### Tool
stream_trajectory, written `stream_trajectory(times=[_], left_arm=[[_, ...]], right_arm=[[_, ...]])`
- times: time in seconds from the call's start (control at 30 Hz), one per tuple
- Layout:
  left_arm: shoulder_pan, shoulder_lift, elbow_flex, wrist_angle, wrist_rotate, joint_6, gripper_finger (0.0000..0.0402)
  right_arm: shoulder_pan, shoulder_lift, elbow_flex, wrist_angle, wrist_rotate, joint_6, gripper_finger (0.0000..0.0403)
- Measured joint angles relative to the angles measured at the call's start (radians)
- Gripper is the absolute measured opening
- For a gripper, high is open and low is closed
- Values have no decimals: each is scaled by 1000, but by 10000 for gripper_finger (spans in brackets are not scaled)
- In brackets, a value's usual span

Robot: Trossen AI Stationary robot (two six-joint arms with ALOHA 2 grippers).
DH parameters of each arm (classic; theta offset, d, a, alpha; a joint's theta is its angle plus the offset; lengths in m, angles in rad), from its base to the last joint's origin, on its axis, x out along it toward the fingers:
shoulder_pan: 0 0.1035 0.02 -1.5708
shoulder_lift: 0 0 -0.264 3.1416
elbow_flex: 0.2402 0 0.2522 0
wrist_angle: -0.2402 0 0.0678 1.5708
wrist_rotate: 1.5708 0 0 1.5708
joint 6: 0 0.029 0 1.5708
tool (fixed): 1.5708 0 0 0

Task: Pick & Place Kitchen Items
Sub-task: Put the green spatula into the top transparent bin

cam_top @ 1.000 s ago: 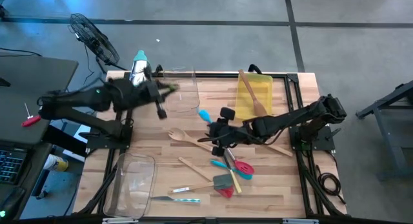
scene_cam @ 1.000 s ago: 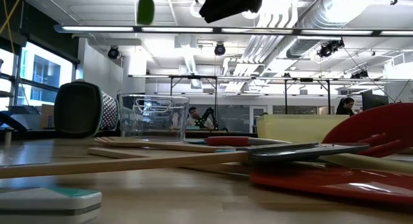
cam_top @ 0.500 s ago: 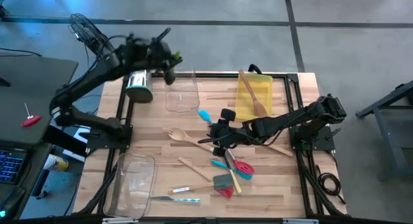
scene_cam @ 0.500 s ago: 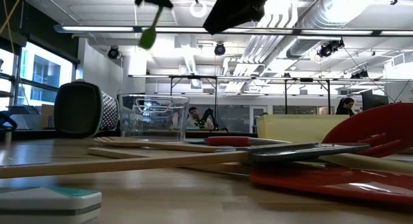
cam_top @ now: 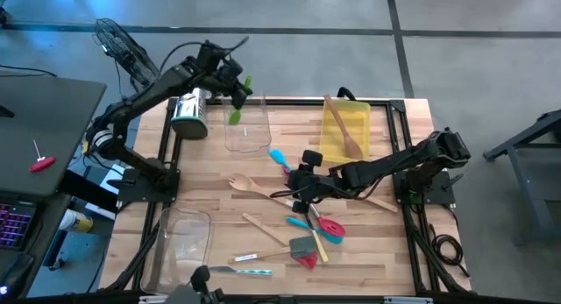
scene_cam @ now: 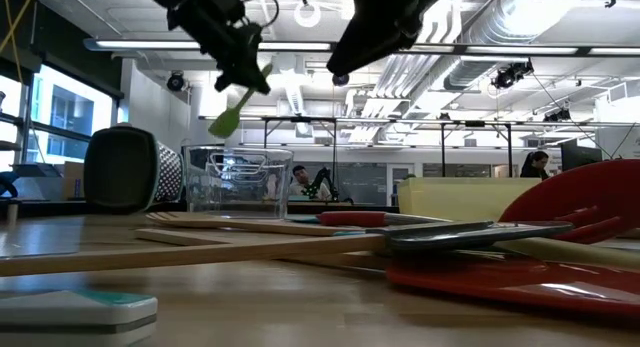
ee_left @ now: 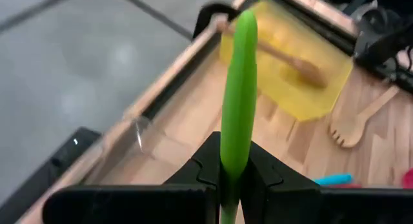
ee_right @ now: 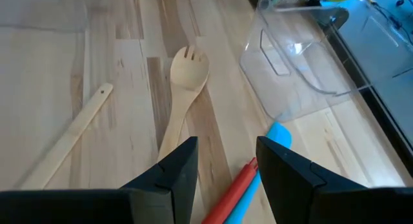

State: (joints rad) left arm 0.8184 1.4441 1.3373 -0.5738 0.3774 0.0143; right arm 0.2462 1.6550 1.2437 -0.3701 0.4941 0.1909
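Note:
My left gripper (cam_top: 230, 87) hangs high over the far left of the table, shut on a green silicone spatula (cam_top: 235, 111). In the low view the spatula's blade (scene_cam: 230, 117) slants down above the clear bin (scene_cam: 225, 182). My right gripper (cam_top: 294, 181) hovers open over the table's middle, touching nothing. Below and ahead of it lie a wooden fork (ee_right: 187, 69), a blue spatula (ee_right: 279, 135) and a red handle (ee_right: 235, 185). More utensils lie flat toward the near edge: red, teal and grey spatulas (cam_top: 311, 238) and a slim knife (cam_top: 238, 271). My left gripper pinches the green spatula's narrow handle part (ee_left: 231, 175) between its two fingers, which lie across it. The handle's end sticks up past the fingertips, and the blade (ee_left: 239, 75) hangs down below them. It is lifted clear and slants downward over the clear bin (cam_top: 248, 124).
A steel grater with a teal top (cam_top: 188, 116) lies on its side left of the clear bin. A yellow bin (cam_top: 346, 129) with a wooden spoon in it sits at the far right. A second clear bin (cam_top: 180, 243) lies near the left near corner. Bare wood shows at the right edge.
My left arm has swung down and across over the clear bin's far corner, carrying the green spatula. The spatula has tipped, and its blade now slants down toward the bin. My right arm has sunk a little.

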Motion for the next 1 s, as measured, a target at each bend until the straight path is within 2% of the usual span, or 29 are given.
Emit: stream_trajectory(times=[0.13, 0.37, 1.0], left_arm=[[0, -1, -87, 84, 40, 0, 20], [0, 0, -207, 189, 40, -1, 20], [0, -1, -364, 341, 82, -24, 21]], right_arm=[[0, 0, -18, 8, 1, 10, 149], [0, 0, -28, 15, 1, 24, 149], [0, 0, -28, 24, 1, 23, 149]])
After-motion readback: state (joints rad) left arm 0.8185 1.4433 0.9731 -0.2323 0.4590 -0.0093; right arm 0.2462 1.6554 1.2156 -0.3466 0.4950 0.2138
